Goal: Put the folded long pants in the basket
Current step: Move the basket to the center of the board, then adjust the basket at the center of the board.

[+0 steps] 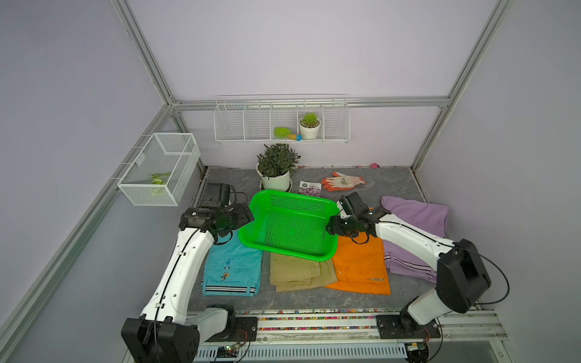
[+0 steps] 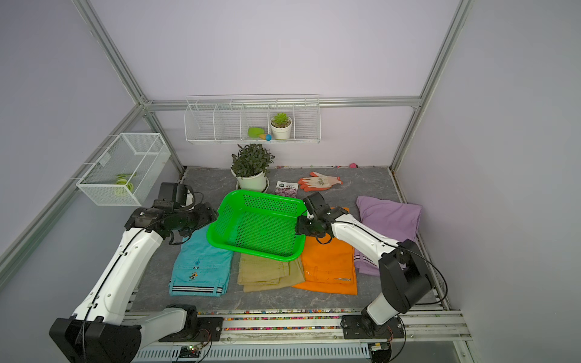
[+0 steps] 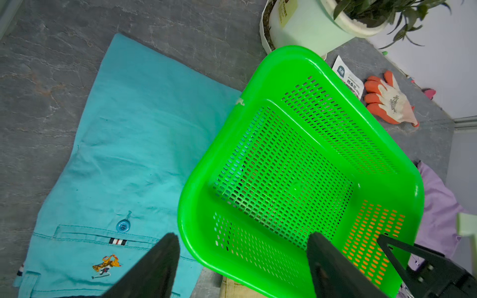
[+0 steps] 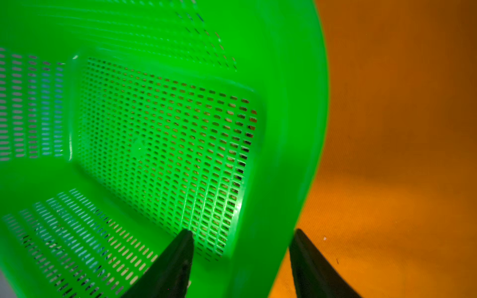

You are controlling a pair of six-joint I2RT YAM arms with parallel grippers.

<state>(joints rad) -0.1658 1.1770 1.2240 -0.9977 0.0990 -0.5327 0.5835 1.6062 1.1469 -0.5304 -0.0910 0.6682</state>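
Note:
The green basket point(image 1: 292, 226) sits tilted in the middle of the table with nothing in it, its near edge lying over the far ends of three folded long pants: teal point(image 1: 232, 267), khaki point(image 1: 298, 272) and orange point(image 1: 360, 267). The lilac pants point(image 1: 418, 217) lie at the right, partly under my right arm. My left gripper point(image 3: 244, 234) is open and hovers well above and just outside the basket's left rim. My right gripper point(image 4: 243, 230) is open astride the right rim, with its outer finger over the orange pants.
A potted plant point(image 1: 276, 169), a seed packet point(image 1: 309, 188) and an orange-and-white glove point(image 1: 342, 182) lie just behind the basket. A white wire basket point(image 1: 160, 169) hangs on the left wall, and a wire shelf point(image 1: 281, 122) on the back wall.

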